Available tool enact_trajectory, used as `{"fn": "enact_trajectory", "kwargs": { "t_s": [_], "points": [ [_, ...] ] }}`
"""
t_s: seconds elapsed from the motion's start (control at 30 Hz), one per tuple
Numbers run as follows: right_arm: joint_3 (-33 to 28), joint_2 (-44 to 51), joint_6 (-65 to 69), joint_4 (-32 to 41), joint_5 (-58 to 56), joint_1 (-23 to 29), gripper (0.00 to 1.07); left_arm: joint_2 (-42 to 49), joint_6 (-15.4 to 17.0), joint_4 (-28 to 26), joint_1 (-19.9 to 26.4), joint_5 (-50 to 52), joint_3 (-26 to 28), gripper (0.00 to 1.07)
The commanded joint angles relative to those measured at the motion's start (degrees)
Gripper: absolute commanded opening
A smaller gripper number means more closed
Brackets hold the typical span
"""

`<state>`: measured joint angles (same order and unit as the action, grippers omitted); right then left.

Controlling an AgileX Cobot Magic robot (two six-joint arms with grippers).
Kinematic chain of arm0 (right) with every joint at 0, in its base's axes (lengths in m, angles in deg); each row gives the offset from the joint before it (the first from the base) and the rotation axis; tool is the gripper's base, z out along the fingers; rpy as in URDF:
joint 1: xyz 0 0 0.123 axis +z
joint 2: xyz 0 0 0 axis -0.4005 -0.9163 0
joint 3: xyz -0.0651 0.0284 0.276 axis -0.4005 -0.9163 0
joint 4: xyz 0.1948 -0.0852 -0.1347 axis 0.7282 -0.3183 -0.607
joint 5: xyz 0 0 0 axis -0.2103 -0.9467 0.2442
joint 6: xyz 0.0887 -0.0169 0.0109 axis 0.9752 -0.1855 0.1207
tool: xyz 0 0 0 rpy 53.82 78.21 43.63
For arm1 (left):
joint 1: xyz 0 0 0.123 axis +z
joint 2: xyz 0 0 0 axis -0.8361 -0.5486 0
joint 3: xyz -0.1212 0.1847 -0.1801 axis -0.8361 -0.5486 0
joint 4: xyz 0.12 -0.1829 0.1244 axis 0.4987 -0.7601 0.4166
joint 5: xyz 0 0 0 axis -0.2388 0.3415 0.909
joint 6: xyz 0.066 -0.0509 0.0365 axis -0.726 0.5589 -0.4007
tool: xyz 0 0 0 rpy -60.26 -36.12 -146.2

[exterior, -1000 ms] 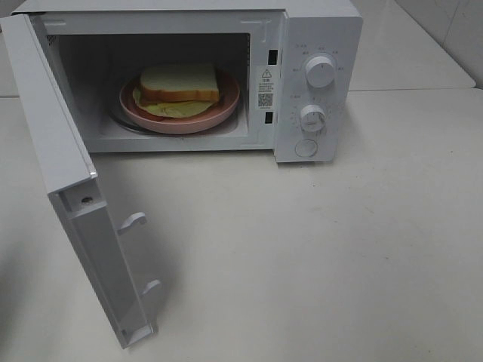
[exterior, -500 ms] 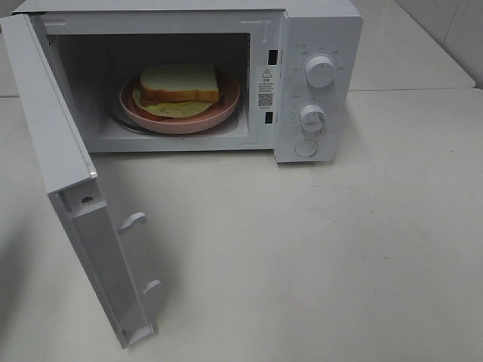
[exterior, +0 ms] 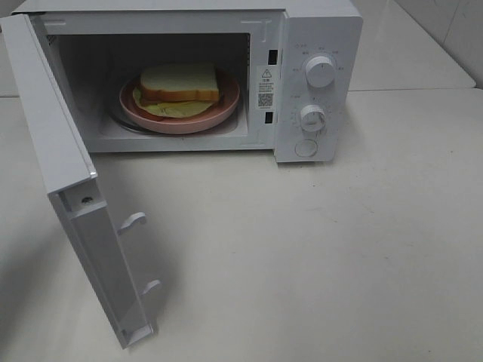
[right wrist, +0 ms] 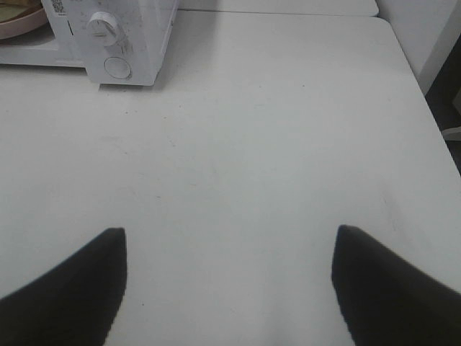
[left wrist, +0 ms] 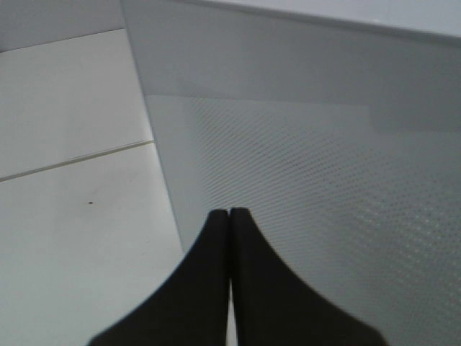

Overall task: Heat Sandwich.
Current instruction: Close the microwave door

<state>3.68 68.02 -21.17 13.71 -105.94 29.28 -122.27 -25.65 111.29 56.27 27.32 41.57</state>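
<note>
Sandwich (exterior: 179, 84): sat on plate (exterior: 229, 104) inside microwave (exterior: 324, 34), filling mostly hidden.
Left gripper (left wrist: 230, 213): fingers pressed together, close against door (left wrist: 324, 180).
Right gripper (right wrist: 230, 229): fingers spread over desk (right wrist: 274, 144).

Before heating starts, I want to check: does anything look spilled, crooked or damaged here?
Nothing looks spilled or damaged. The sandwich lies on its pink plate inside the microwave; only its yellow-green filling sticks out at the front.
</note>
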Motion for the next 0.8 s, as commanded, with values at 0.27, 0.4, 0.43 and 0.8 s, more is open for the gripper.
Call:
{"fn": "enact_trajectory", "kwargs": {
  "t_s": [0.27,0.4,0.43,0.8],
  "points": [
    [-0.1,1.5,0.2,-0.1,0.7,-0.4,0.76,-6.8,5.4,5.8,-2.1,6.0,4.7,0.0],
    [-0.1,1.5,0.2,-0.1,0.7,-0.4,0.76,-9.1,4.9,4.7,-5.6,6.0,6.5,0.0],
    [-0.1,1.5,0.2,-0.1,0.7,-0.4,0.76,-9.5,4.5,4.0,-6.5,6.0,6.9,0.0],
    [-0.1,1.5,0.2,-0.1,0.7,-0.4,0.76,-13.8,-0.8,-9.5,-17.4,5.5,12.6,0.0]
  ]
}}
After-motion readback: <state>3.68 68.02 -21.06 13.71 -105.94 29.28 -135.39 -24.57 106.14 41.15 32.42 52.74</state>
